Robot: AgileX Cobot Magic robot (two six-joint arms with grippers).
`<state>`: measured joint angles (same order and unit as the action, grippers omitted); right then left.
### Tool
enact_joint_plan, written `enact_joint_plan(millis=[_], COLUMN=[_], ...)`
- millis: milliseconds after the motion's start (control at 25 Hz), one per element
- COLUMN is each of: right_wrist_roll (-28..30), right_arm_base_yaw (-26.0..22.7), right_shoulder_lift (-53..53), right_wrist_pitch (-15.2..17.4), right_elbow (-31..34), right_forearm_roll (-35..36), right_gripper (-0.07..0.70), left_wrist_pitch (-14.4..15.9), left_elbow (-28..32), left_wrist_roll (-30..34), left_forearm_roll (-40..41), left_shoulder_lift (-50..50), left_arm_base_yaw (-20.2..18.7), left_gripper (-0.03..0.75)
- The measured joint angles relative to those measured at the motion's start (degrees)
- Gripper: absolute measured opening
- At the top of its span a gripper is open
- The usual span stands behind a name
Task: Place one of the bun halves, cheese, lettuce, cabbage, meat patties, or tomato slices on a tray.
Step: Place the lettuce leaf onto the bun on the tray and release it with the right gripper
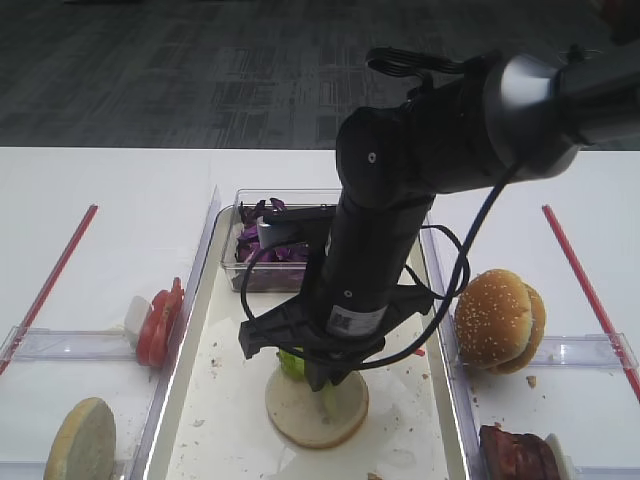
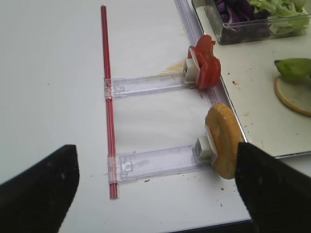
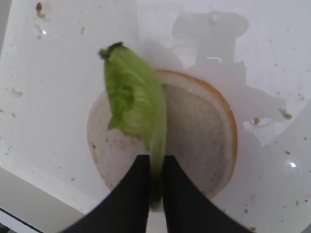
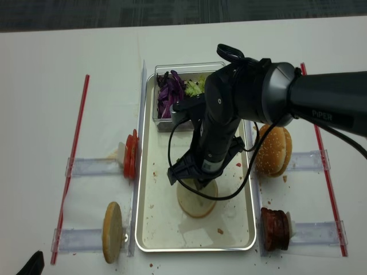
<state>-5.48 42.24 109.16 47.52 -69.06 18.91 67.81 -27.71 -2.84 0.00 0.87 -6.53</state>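
Observation:
A crinkly green lettuce point(image 3: 133, 97) leaf lies across a pale bun half point(image 3: 199, 131) in the middle of the cream tray point(image 1: 215, 400). My right gripper point(image 3: 156, 159) points down over the bun's far edge, shut on the lettuce rib, which runs between its two black fingers. From above, the arm hides most of the leaf point(image 1: 292, 362). My left gripper point(image 2: 155, 150) hovers open and empty over the table at the left, close to a second bun half point(image 2: 221, 141) standing on edge in a clear holder.
A clear tub with purple cabbage point(image 4: 170, 91) sits at the tray's far end. Tomato slices point(image 4: 131, 154) stand left of the tray, a sesame bun point(image 4: 272, 150) and meat patties point(image 4: 275, 228) right of it. Red rails point(image 4: 73, 154) line both sides.

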Motion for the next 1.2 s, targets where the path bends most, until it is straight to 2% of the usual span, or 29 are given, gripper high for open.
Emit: enact_joint_plan(millis=[120,240,360,800,1200], right_wrist_roll=[0.0,0.0,0.0,0.0,-1.6], right_arm_base_yaw=[0.0,0.0,0.0,0.0,0.0], right_shoulder_lift=[0.0,0.0,0.0,0.0,0.0], right_wrist_pitch=[0.3,0.7,1.6,4.8,12.1], right_elbow=[0.0,0.0,0.0,-0.7,-12.1], right_forearm_roll=[0.0,0.0,0.0,-0.6,-6.5], right_gripper=[0.249,0.431,0.522,0.549,0.549], left_wrist_pitch=[0.0,0.0,0.0,0.0,0.0], left_elbow=[0.0,0.0,0.0,0.0,0.0], left_wrist_roll=[0.0,0.0,0.0,0.0,0.0], left_forearm_roll=[0.0,0.0,0.0,0.0,0.0], left_shoulder_lift=[0.0,0.0,0.0,0.0,0.0], left_arm_base_yaw=[0.0,0.0,0.0,0.0,0.0], left_gripper=[0.617,0.617,0.617,0.617,0.617])
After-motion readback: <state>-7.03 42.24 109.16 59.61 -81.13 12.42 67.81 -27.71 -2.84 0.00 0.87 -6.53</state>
